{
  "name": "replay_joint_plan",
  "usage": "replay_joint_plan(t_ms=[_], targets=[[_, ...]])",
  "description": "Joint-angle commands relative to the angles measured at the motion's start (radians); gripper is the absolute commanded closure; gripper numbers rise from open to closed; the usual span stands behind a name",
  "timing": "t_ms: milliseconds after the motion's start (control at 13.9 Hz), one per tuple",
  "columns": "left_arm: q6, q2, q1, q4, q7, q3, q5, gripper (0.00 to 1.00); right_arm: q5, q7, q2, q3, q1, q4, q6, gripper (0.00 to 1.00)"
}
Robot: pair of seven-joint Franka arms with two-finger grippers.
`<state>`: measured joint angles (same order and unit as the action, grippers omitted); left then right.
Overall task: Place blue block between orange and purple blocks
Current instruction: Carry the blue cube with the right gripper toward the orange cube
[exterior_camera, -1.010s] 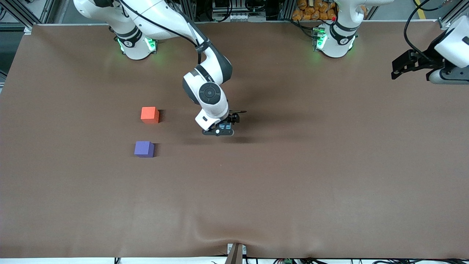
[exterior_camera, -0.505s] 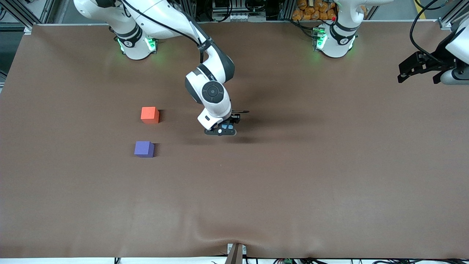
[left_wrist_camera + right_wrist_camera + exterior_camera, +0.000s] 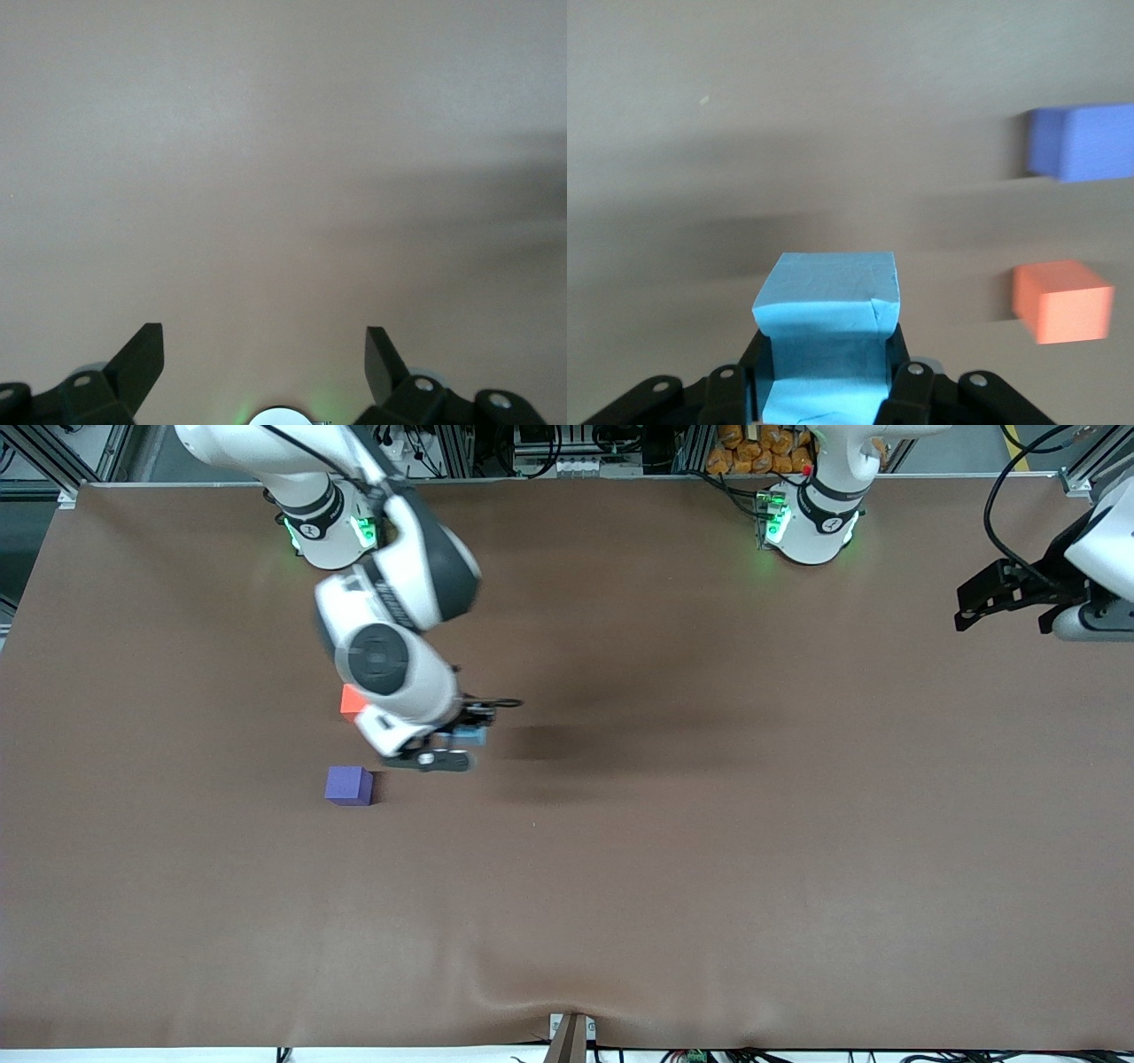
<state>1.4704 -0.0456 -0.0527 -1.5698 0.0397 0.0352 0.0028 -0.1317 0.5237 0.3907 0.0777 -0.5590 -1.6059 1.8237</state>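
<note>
High front camera faces both bases (wrist cameras look tableward).

A matt, foam-like finish with faint creases is shown by the blue block (image 3: 828,305), smooth matt faces by the orange block (image 3: 1061,301) and purple block (image 3: 348,786), and soft brown cloth-like matt covering by the counter (image 3: 709,850).

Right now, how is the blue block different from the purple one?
The blue block is light sky-blue and held up in the air by the right gripper; the purple block is darker violet and rests on the table, untouched. Both are plain matte cubes, seemingly the same size. The left gripper waits open, away from them.
</note>
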Motion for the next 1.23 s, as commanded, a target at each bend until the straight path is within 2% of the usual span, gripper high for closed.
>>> replay_joint_plan(t_ms=[0, 216, 505, 649, 938, 1154], targets=[[0.007, 0.01, 0.005, 0.007, -0.004, 0.008, 0.005, 0.0, 0.084, -0.112, -0.045, -0.016, 0.077, -0.115, 0.023, 1.0], [0.007, 0.023, 0.002, 0.005, -0.004, 0.008, 0.005, 0.0, 0.092, -0.316, -0.157, -0.016, 0.214, -0.325, 0.156, 1.0], [0.005, 0.023, 0.005, 0.004, -0.004, 0.015, 0.005, 0.0, 0.092, -0.392, -0.217, -0.016, 0.267, -0.518, 0.331, 1.0], [0.007, 0.023, 0.007, 0.004, -0.004, 0.015, 0.005, 0.0, 0.08, -0.465, -0.217, -0.018, 0.295, -0.56, 0.385, 1.0], [0.007, 0.023, 0.007, 0.004, -0.004, 0.015, 0.005, 0.0, 0.061, -0.478, -0.208, -0.019, 0.306, -0.618, 0.472, 1.0], [0.007, 0.024, 0.01, 0.002, -0.006, 0.015, 0.005, 0.0, 0.028, -0.479, -0.199, -0.019, 0.307, -0.621, 0.479, 1.0]])
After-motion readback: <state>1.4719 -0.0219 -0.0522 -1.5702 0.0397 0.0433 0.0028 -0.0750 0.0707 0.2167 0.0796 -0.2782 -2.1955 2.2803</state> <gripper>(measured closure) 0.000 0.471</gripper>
